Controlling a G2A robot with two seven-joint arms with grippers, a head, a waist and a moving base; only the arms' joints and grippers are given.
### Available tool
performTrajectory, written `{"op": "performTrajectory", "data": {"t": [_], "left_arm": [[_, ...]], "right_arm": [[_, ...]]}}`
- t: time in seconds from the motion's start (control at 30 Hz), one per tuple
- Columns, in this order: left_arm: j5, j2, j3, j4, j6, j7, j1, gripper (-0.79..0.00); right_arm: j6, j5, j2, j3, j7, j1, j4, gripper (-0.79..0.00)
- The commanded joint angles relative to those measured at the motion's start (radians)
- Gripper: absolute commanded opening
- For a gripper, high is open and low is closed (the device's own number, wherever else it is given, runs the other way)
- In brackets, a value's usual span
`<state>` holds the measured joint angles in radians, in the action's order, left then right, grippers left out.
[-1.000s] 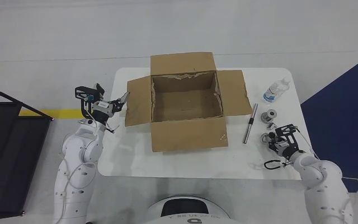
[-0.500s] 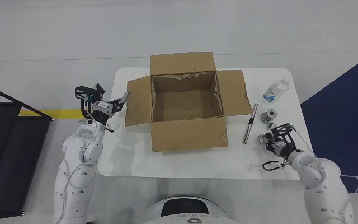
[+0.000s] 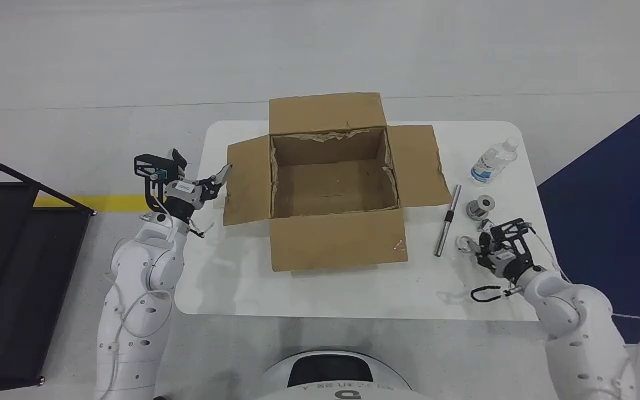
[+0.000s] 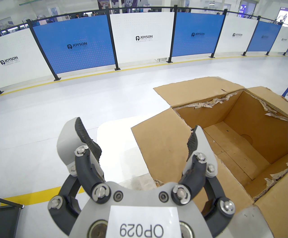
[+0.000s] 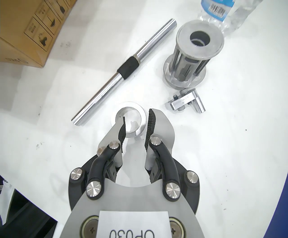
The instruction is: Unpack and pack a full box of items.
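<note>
Five items lie out on the table (image 3: 240, 290) and none in the box, so I judge the unpacking done and the packing all left to do.

1. Left gripper (image 4: 136, 124): spread wide, holding nothing, hanging off the table's left edge beside the box's left flap.
2. Box (image 3: 330, 185): four flaps folded out, floor bare (torn paper along the rim).
3. Rod (image 5: 126, 69): steel with a black band, lying flat between the box and the smaller parts.
4. Ring (image 5: 129, 105): flat on the table, just beside the rod's near end. Right gripper (image 5: 136, 116): partly open, gripping nothing yet. One finger is over the ring's bore and the other is outside its wall, so it straddles the wall (whether it touches, I cannot tell).
5. Spool (image 5: 191, 58): upright, beyond the ring.
6. Bracket (image 5: 185, 102): small, just beside the spool's base.
7. Bottle (image 5: 222, 13): standing behind the spool, farthest from the right gripper.
</note>
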<state>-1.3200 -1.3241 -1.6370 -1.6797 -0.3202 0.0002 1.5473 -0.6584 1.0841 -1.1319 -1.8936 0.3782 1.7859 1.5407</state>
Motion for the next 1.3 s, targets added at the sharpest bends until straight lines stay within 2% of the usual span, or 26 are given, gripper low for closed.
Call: {"op": "performTrajectory", "data": {"t": [0.0,0.07,0.1,0.13,0.17,0.8,1.0,1.03,1.1,1.27], "left_arm": [[0.0,0.0,0.0,0.0,0.0,0.0,0.0,0.0],[0.0,0.0,0.0,0.0,0.0,0.0,0.0,0.0],[0.0,0.0,0.0,0.0,0.0,0.0,0.0,0.0],[0.0,0.0,0.0,0.0,0.0,0.0,0.0,0.0],[0.0,0.0,0.0,0.0,0.0,0.0,0.0,0.0],[0.0,0.0,0.0,0.0,0.0,0.0,0.0,0.0],[0.0,0.0,0.0,0.0,0.0,0.0,0.0,0.0],[0.0,0.0,0.0,0.0,0.0,0.0,0.0,0.0],[0.0,0.0,0.0,0.0,0.0,0.0,0.0,0.0],[0.0,0.0,0.0,0.0,0.0,0.0,0.0,0.0]], "right_arm": [[-0.053,-0.091,0.001,-0.026,-0.04,0.027,0.019,-0.406],[-0.146,-0.188,0.004,-0.054,-0.064,0.053,0.032,-0.406],[-0.194,-0.245,0.007,-0.067,-0.068,0.066,0.032,-0.314],[-0.248,-0.321,0.009,-0.074,-0.069,0.077,0.033,0.0],[-0.301,-0.39,0.013,-0.078,-0.05,0.088,0.032,0.0],[-0.298,-0.381,0.013,-0.074,-0.041,0.088,0.032,0.0],[-0.141,-0.295,0.017,-0.02,0.048,0.046,0.04,0.0],[-0.119,-0.276,0.018,-0.009,0.06,0.04,0.043,-0.105],[-0.08,-0.256,0.018,0.007,0.071,0.03,0.036,-0.397],[-0.018,-0.214,0.023,0.032,0.121,-0.006,-0.006,-0.431]]}}
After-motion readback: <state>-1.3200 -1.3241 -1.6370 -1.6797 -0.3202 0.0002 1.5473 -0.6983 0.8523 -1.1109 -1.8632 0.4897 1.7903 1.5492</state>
